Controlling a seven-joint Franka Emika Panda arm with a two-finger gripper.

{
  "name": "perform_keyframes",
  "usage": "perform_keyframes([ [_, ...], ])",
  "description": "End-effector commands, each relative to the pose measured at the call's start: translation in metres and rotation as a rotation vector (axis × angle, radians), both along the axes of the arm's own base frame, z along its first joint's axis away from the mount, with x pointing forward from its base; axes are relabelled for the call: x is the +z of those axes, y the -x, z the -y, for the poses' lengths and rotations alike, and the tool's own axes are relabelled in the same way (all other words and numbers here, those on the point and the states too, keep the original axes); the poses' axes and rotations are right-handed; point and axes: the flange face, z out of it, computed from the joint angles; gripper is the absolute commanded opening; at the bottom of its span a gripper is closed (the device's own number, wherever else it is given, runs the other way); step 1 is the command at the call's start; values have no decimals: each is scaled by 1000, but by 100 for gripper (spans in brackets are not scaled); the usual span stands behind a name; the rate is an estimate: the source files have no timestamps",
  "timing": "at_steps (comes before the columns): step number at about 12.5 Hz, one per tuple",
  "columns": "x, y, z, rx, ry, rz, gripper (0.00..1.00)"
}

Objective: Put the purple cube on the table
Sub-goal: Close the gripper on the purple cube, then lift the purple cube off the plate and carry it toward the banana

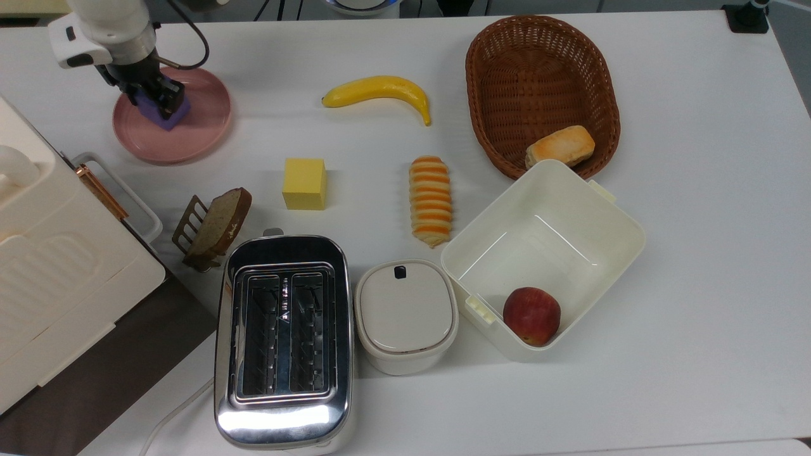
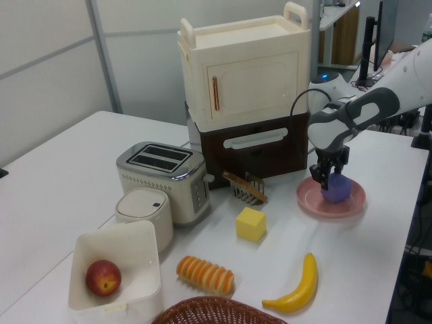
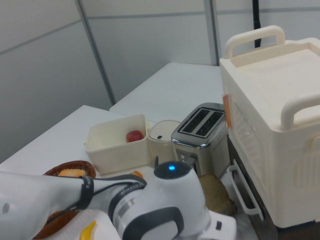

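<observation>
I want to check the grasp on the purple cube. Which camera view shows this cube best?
The left view: the purple cube shows its side faces on the pink plate, with the pincer around it. In the top view the cube is partly covered by the pincer. In the right view the arm blocks that area.

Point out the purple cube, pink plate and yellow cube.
purple cube [image 1: 175, 115]: top view, exposed corner beside the fingers.
pink plate [image 1: 203, 120]: top view, bare inner surface.
yellow cube [image 1: 304, 183]: top view, top face.
</observation>
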Motion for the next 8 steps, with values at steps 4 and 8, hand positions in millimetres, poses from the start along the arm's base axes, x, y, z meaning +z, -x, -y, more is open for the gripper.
perform_keyframes([
  [4, 56, -40, -112, -31, -1, 15, 30],
  [8, 42, -49, -159, 20, -14, -29, 30],
])
